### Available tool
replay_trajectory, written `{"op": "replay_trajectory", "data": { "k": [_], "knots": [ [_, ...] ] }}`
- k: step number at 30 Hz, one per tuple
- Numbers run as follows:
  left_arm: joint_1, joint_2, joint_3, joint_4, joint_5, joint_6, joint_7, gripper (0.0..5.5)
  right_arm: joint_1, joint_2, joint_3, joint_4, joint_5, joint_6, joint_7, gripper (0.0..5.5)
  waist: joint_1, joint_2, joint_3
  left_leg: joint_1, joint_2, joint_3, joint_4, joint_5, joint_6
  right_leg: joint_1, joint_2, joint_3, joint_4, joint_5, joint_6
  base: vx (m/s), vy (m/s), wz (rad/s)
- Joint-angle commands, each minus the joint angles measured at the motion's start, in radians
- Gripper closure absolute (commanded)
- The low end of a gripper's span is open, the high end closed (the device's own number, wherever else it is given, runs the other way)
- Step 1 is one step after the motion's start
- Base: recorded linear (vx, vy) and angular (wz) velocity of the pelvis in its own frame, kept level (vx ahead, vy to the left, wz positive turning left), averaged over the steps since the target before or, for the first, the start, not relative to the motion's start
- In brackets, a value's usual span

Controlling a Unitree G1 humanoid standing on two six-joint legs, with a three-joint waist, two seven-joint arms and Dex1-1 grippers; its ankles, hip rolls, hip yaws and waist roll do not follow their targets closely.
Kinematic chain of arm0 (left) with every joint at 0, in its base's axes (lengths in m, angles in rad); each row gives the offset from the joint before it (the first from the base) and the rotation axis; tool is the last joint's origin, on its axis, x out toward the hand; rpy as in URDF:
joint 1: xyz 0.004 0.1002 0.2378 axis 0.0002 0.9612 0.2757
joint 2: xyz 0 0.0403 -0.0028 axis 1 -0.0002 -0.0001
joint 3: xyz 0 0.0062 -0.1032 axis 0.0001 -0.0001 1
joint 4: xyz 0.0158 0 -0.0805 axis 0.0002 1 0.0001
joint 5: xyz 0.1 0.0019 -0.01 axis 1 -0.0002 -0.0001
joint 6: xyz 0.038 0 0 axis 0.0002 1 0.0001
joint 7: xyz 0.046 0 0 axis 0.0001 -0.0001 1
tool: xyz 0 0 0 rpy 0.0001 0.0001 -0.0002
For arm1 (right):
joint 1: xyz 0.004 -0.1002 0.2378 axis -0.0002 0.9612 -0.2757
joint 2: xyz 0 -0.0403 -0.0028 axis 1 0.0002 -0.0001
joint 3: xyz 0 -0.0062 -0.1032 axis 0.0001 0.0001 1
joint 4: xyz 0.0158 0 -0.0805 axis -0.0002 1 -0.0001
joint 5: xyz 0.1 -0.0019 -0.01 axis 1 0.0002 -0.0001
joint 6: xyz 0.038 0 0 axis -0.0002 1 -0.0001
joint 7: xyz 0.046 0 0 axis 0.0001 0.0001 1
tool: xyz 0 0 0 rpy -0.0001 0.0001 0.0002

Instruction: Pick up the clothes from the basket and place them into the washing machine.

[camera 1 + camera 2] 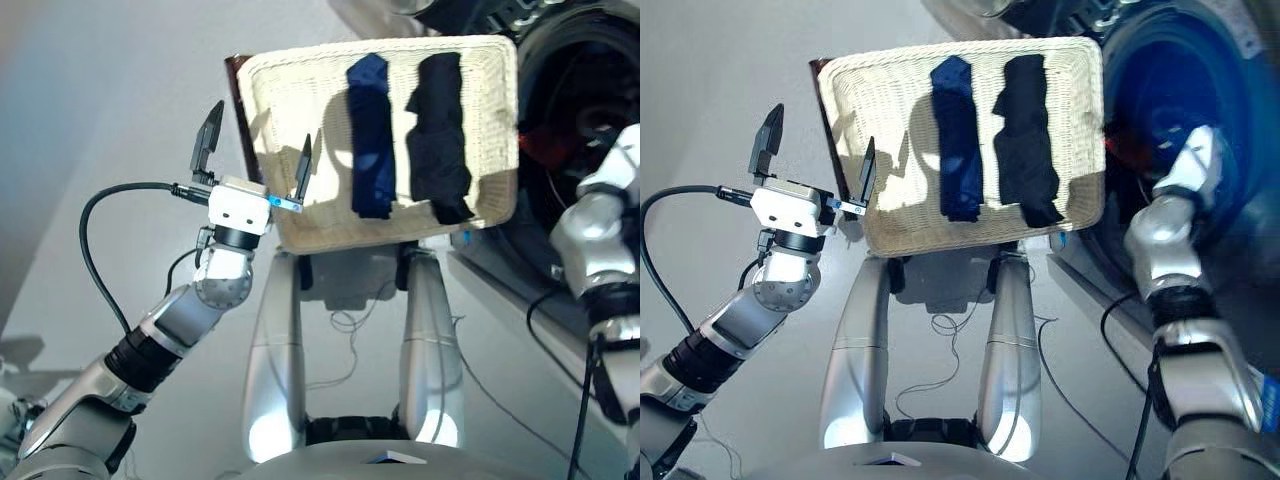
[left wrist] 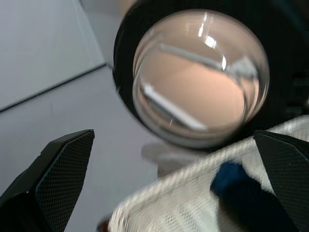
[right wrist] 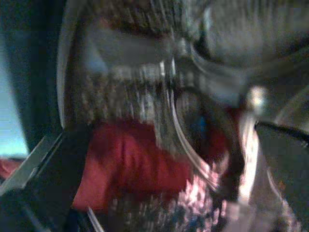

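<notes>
Navy roll (image 1: 371, 137) & black roll (image 1: 438, 136) lying side by side in basket (image 1: 290, 100). Red one (image 3: 130, 164) already in washer drum (image 3: 145, 96). Left gripper (image 1: 254, 153) wide open, empty, at basket's left edge. Right gripper reaching into washer, can't tell grip.

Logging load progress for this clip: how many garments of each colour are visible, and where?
Navy blue garment, in the basket: 1
Black garment, in the basket: 1
Coral-red garment, in the washing machine drum: 1
Total: 3
</notes>
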State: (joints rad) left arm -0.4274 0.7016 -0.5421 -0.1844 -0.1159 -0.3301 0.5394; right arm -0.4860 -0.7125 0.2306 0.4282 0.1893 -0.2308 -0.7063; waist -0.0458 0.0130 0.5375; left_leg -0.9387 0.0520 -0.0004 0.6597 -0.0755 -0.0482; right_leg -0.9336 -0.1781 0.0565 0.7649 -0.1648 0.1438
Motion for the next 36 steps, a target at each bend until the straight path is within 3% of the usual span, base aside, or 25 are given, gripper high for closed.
{"op": "replay_trajectory", "data": {
  "k": [1,5,13,21,28,36],
  "knots": [
    [0.014,-0.031,-0.005,-0.028,0.026,-0.062,-0.015,0.00,0.018,0.013,0.007,-0.217,-0.145,-0.132,0.044,0.00,0.008,-0.008,-0.017,0.098,0.025,-0.012,-0.073,-0.015,-0.040,0.056,-0.003,-0.024,-0.110,0.051,-0.025,0.000,0.000,0.000],
    [0.030,-0.033,-0.016,-0.005,0.037,-0.066,-0.041,0.00,0.089,0.055,0.054,-0.297,-0.131,-0.160,0.138,0.00,0.008,-0.008,-0.017,0.156,0.028,-0.012,-0.099,-0.010,-0.038,0.117,-0.006,-0.035,-0.127,0.051,-0.021,0.000,0.000,0.000],
    [0.046,-0.080,-0.021,0.072,0.040,-0.084,-0.095,0.00,0.147,0.153,0.165,-0.255,0.048,-0.185,0.352,0.00,0.018,-0.010,-0.017,0.300,0.022,-0.014,-0.177,0.006,-0.044,0.272,-0.013,-0.072,-0.206,0.066,-0.011,0.016,-0.004,0.009],
    [0.093,-0.138,0.003,0.235,-0.100,-0.099,-0.290,0.00,0.240,0.179,0.214,-0.156,0.191,-0.142,0.584,0.00,0.037,-0.022,-0.031,0.499,0.001,-0.026,-0.302,0.043,-0.051,0.497,-0.024,-0.124,-0.331,0.094,0.003,0.087,-0.011,0.111],
    [0.184,-0.200,0.039,0.429,-0.148,-0.039,-0.474,0.00,0.345,0.249,0.196,0.056,0.164,-0.084,0.696,0.00,0.047,-0.046,-0.126,0.646,0.009,-0.037,-0.402,0.051,-0.051,0.660,-0.016,-0.156,-0.441,0.107,0.013,0.130,0.008,0.124],
    [0.307,-0.293,0.104,0.579,-0.185,0.031,-0.557,0.00,0.447,0.330,0.132,0.224,0.154,-0.044,0.748,0.00,0.044,-0.064,-0.234,0.784,0.011,-0.027,-0.511,0.052,-0.041,0.799,-0.005,-0.174,-0.560,0.127,0.018,0.103,0.026,0.027]
  ]
}}
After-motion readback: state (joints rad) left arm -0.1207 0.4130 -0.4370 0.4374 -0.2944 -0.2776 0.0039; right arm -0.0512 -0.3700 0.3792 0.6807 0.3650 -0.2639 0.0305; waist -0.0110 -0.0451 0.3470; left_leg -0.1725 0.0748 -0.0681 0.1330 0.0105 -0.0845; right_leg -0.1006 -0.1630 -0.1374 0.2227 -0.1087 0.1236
